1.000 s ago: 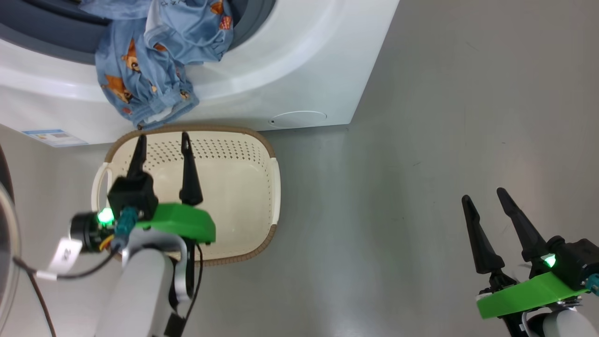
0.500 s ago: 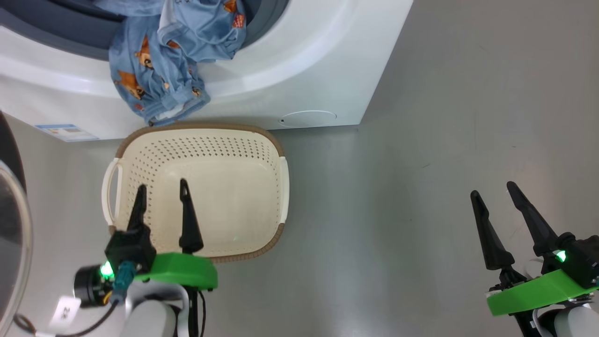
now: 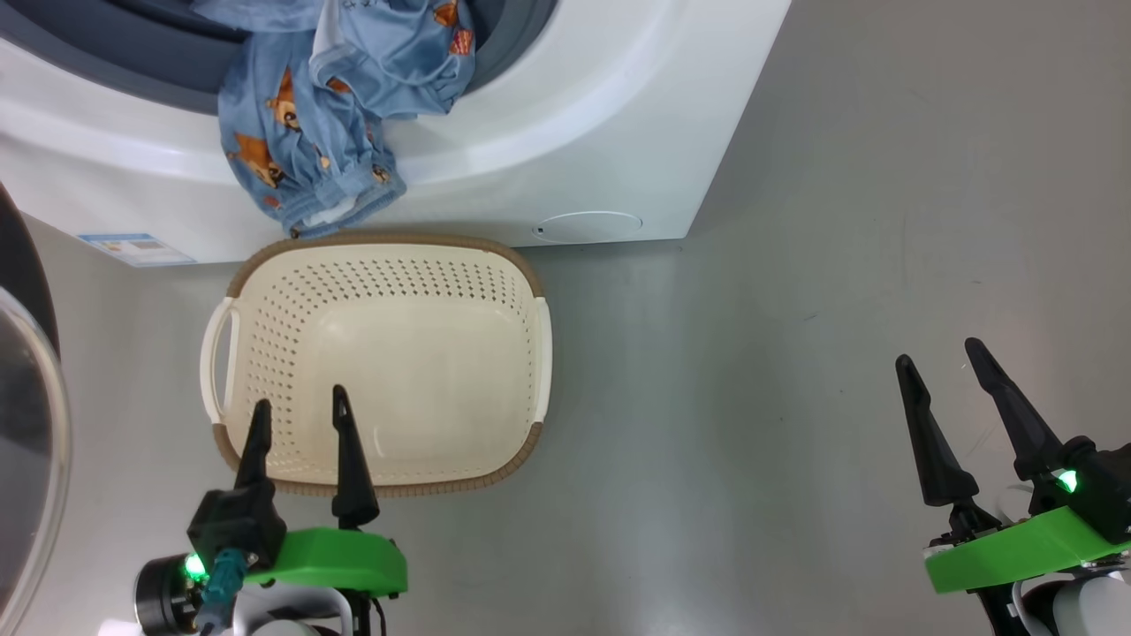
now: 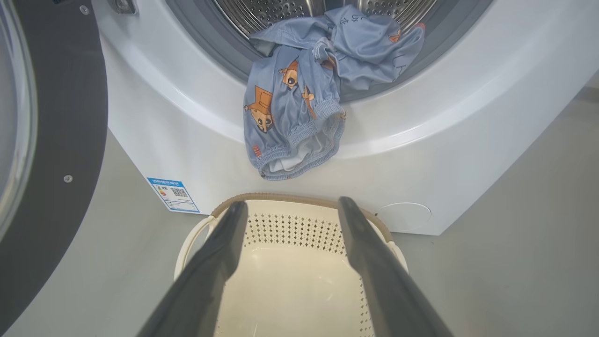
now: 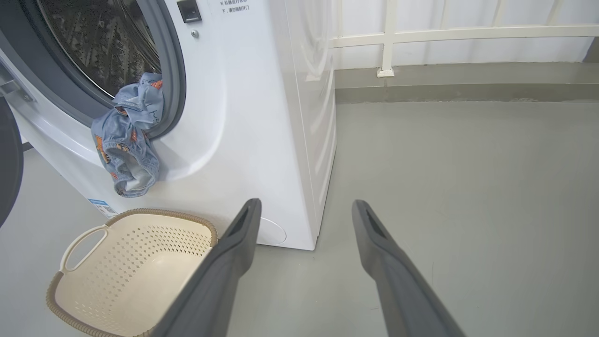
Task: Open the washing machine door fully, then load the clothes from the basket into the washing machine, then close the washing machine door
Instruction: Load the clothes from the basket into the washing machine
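clothes: hanging over washer opening
basket: beside washer
left gripper: released, above basket
right gripper: released, above floor

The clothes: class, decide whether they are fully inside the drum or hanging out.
Partly out. The clothes drape from the drum over the front of the washer, ending above the basket.

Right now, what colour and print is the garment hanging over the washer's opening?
The clothes are light blue with orange cartoon figures and a white inner lining; clearest in the left wrist view.
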Controlling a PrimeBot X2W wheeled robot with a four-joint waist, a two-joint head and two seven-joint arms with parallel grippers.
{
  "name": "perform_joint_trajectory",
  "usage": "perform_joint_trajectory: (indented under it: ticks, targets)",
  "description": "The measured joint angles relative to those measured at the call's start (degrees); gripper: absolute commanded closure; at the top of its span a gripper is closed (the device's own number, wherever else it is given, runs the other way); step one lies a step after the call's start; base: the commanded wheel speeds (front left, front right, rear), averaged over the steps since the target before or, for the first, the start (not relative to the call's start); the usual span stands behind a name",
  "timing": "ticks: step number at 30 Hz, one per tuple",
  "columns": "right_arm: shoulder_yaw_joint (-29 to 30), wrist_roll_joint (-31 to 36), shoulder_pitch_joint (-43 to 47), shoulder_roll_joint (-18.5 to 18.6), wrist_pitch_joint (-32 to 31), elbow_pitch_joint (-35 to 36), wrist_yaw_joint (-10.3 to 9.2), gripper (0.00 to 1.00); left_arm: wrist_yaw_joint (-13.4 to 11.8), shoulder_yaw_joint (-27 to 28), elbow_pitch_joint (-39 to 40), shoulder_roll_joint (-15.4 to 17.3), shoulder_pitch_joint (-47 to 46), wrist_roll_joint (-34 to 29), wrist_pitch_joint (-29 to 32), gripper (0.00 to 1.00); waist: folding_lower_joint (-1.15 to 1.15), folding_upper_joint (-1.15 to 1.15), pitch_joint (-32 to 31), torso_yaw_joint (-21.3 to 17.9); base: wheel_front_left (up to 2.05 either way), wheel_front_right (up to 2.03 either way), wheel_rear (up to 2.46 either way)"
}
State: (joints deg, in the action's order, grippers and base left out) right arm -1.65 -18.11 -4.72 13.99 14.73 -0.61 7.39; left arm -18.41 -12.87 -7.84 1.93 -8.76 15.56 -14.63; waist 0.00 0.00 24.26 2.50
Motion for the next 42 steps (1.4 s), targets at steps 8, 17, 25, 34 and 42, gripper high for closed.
perform_joint_trajectory:
  ticks: [8,17,25,34,42]
  targets:
    - [0.1,0.0,0.0,0.0,0.0,0.0,0.01,0.0,-0.5,0.0,1.4,0.0,0.5,1.3,0.0,0.0,0.0,0.0,0.6,-0.4,0.0,0.0,0.0]
    - [-0.7,0.0,-0.5,-0.1,0.0,0.0,0.01,0.0,0.3,-0.2,0.4,0.0,-4.7,6.6,1.3,0.0,0.0,0.0,1.9,-2.0,0.0,0.0,0.0]
    - [-1.2,-0.2,-1.5,-0.7,0.0,-0.4,0.01,0.0,0.5,0.8,-4.7,0.5,-13.8,7.5,5.3,0.0,0.0,0.0,3.7,-4.1,0.0,0.0,0.0]
    - [-1.7,-0.4,-3.0,-1.0,0.0,-0.7,0.01,0.0,-0.6,3.7,-13.5,2.4,-24.1,8.1,6.6,0.0,0.0,0.0,6.6,-6.4,0.0,0.0,0.0]
    - [-1.8,-0.6,-3.9,-0.4,0.0,-0.8,0.01,0.0,1.1,6.3,-18.6,1.8,-29.8,12.2,5.1,0.0,0.0,0.0,9.4,-7.9,0.0,0.0,0.0]
